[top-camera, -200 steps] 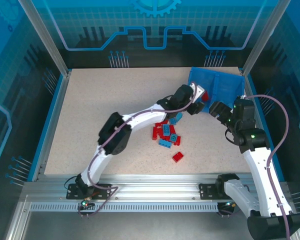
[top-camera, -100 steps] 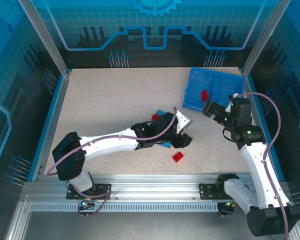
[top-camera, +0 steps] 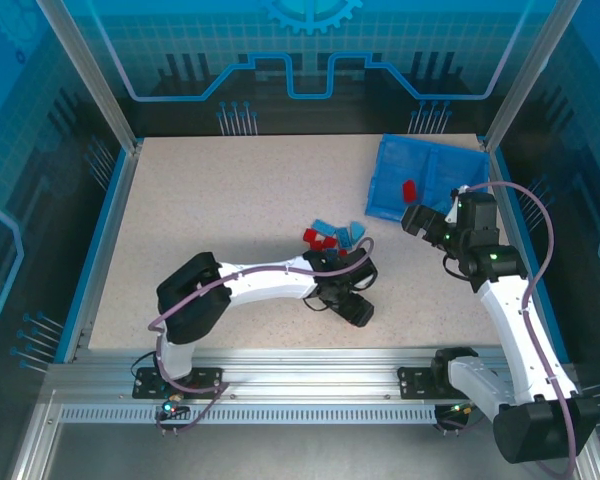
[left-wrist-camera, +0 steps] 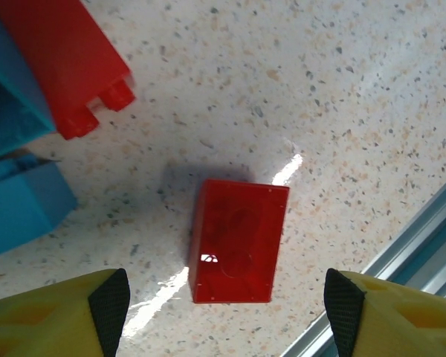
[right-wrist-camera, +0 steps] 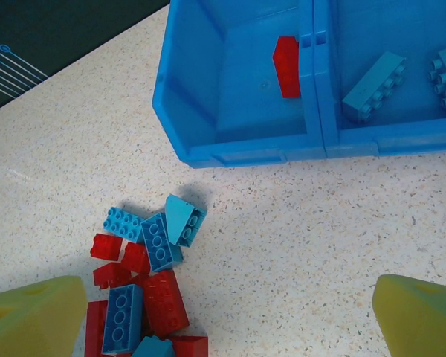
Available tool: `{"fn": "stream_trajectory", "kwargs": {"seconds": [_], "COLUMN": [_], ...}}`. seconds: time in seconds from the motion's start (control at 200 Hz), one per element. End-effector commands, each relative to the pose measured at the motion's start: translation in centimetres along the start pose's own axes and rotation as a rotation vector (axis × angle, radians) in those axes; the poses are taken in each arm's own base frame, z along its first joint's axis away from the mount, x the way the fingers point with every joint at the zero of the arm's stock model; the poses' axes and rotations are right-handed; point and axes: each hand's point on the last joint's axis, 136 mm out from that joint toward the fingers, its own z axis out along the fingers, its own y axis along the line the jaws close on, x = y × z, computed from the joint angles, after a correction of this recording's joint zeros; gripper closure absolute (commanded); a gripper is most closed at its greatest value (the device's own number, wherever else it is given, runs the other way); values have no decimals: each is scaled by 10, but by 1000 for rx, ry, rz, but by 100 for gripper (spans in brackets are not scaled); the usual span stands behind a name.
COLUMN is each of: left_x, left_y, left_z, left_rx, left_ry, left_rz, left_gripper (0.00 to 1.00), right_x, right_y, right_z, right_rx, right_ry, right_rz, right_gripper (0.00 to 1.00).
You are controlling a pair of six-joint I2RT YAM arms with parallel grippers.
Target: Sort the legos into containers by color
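The sort is at an early stage, judging by how the legos lie. The tray (right-wrist-camera: 238, 152) sits just ahead of the right end effector (top-camera: 418, 219), whose fingers stand wide apart and grip nothing. Its left compartment holds a single red brick (right-wrist-camera: 286, 67) leaning by the middle wall. The right compartment shows at least two blue bricks (right-wrist-camera: 372, 88), though the wrist view cuts that side off. Most of the work is left: a mixed pile (right-wrist-camera: 145, 286) of red and blue bricks, roughly a dozen, lies on the tabletop (right-wrist-camera: 297, 245) near the right end effector, short of the tray and toward its left finger. The left end effector (top-camera: 357, 309) is low over a lone red brick (left-wrist-camera: 238, 242) lying apart from the pile. Its fingers (left-wrist-camera: 108, 297) are spread to either side of that brick and touch neither face, so nothing is pinched yet. That brick looks to be the next one for the red side. Nearly every brick remains to be carried over, the colours so far unmixed.
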Motion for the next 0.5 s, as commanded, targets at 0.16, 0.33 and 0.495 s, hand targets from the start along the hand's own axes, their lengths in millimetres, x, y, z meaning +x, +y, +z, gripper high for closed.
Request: {"fn": "stream_trajectory", "kwargs": {"seconds": [0.16,0.33,0.495], "left_x": [7,4,9], "left_y": [-14,-4,2], "left_z": [15,25,37], "left_rx": [-17,-93,-133], "left_ry": [107,94,98], "left_rz": [82,105,154], "left_gripper": [26,33,50], "right_x": [-10,-8,-9], "right_y": [0,-1,0], "right_z": [-9,-10,-11], "right_rx": [7,5,4], "right_ry": [-29,-32,-36], "right_rz": [-8,5,6], "right_gripper": [0,0,0]}}
